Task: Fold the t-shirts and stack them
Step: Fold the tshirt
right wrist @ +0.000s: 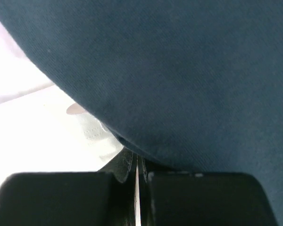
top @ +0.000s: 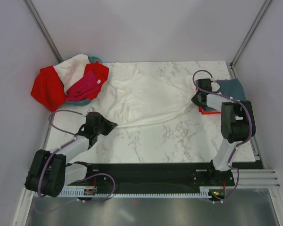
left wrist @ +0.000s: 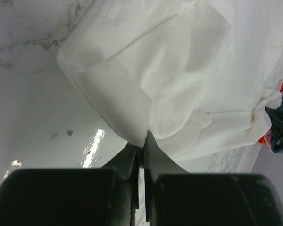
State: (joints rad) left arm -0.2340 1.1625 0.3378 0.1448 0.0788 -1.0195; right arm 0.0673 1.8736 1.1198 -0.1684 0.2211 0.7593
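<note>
I read the left gripper (left wrist: 144, 139) clenched on the white t-shirt (left wrist: 179, 70) edge just ahead, the right gripper (right wrist: 136, 157) clenched empty-or-not unclear, slate t-shirt (right wrist: 179, 70) directly ahead.

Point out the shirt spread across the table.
The white t-shirt mid-table: it alone lies spread out. The red shirt and magenta shirt are bunched at far left; the slate shirt sits at the right edge.

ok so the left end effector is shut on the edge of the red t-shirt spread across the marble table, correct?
Wrong colour: the left end effector is shut on the edge of the white t-shirt spread across the marble table. The left wrist view shows it. The red t-shirt lies bunched far left.
</note>
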